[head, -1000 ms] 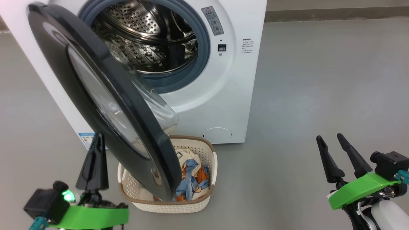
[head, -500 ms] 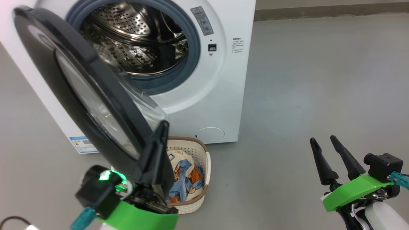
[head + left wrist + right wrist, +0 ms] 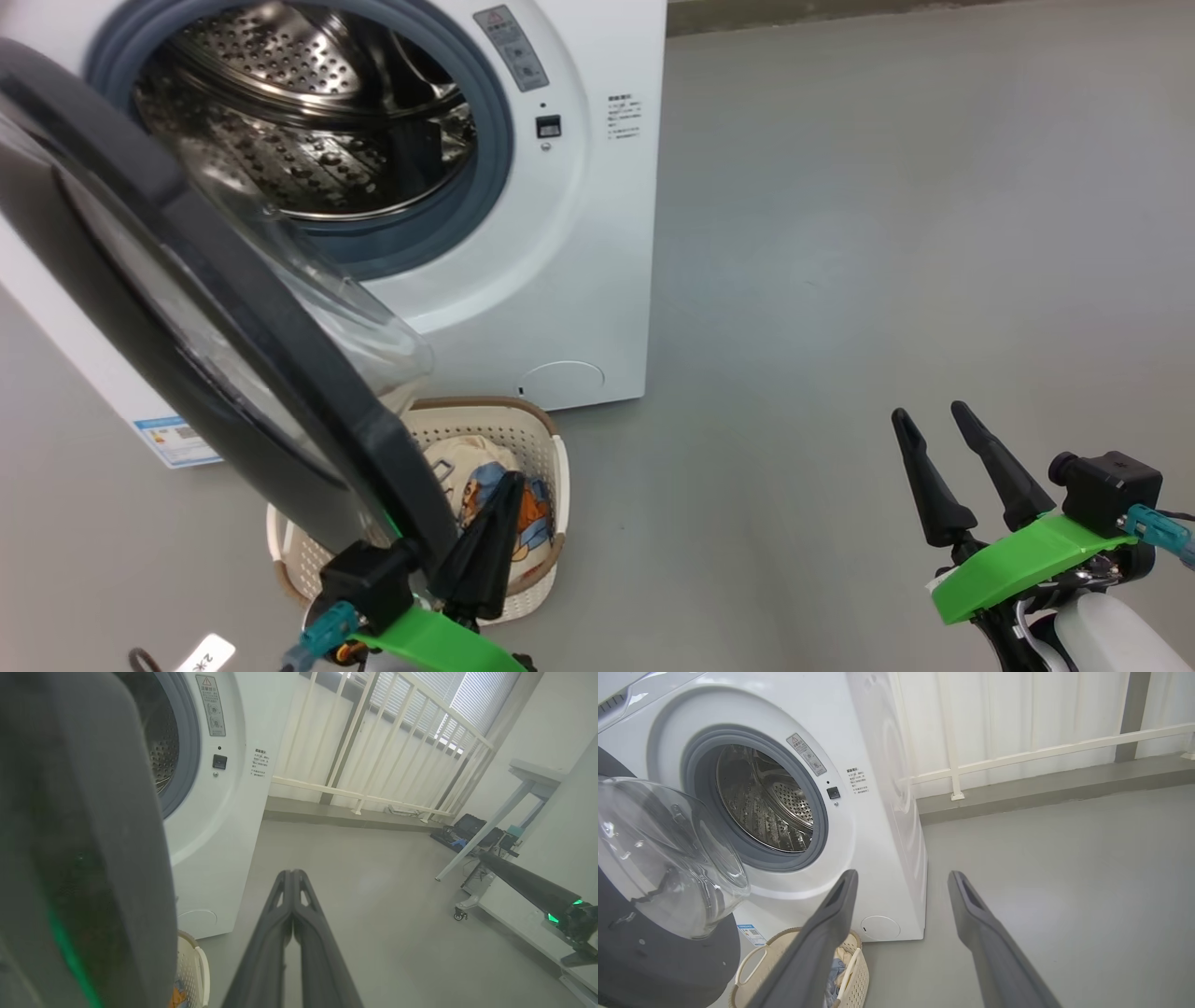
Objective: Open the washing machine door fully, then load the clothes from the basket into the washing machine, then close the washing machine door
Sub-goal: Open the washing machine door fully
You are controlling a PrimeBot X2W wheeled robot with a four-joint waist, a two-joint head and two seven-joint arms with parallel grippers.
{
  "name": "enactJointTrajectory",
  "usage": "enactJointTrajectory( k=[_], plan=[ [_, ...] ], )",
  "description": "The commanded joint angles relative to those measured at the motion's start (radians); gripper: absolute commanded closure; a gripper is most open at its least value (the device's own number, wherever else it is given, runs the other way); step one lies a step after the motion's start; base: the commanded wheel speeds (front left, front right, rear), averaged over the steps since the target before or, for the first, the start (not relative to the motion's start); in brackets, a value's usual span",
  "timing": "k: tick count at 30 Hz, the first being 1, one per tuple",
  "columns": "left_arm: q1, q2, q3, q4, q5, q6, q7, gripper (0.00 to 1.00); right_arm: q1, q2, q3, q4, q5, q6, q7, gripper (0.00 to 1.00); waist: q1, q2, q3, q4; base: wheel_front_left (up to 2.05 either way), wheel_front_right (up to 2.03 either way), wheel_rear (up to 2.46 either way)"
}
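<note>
The large round washing machine door [image 3: 280,345], with a glossy black rim and bulging clear glass, is unlatched and swung out, but I judge that it is not fully open. In the head view it runs across the picture from 10 o'clock to 6 o'clock and hangs over the left part of the small cream-white perforated plastic basket [image 3: 558,467] with the brown rim. So the first step is only partly done.

The soft clothes [image 3: 467,471], cream and light blue with an orange print, lie in the basket. It stands on the floor at 6 o'clock from the opening of the big white washing machine [image 3: 560,280]. The steel perforated drum [image 3: 280,112] looks empty, so loading and closing are both left to do.

The left gripper [image 3: 507,490], its fingers pressed together, is at 6 o'clock, just beside the door's lower edge; whether it touches the rim I cannot tell. The right gripper [image 3: 928,413] is spread and holds nothing, at 4 o'clock, well apart from the machine.
</note>
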Motion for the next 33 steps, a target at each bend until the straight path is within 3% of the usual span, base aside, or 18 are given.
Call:
enactJointTrajectory(
  k=[1,9,17,33],
  plan=[
    [-0.053,0.000,0.034,0.016,-0.012,0.000,-0.019,1.00,-0.010,-0.009,0.016,-0.020,-0.002,0.004,-0.012,0.00,0.0000,0.0000,0.014,-0.021,0.00,0.00,0.00],
    [-0.103,-0.004,0.086,0.113,-0.034,0.012,-0.058,1.00,-0.014,-0.014,0.013,-0.020,-0.003,0.004,-0.012,0.00,0.0000,0.0000,0.030,-0.041,0.00,0.00,0.00],
    [-0.098,-0.005,0.118,0.120,-0.024,0.013,-0.066,1.00,-0.013,-0.010,0.008,-0.014,-0.005,0.004,-0.012,0.00,0.0000,0.0000,0.030,-0.013,0.00,0.00,0.00],
    [-0.022,0.006,0.165,0.088,-0.001,0.030,-0.067,1.00,-0.004,-0.009,0.032,0.012,0.012,0.004,-0.012,0.00,0.0000,0.0000,-0.007,0.146,0.00,0.00,0.00]
  ],
)
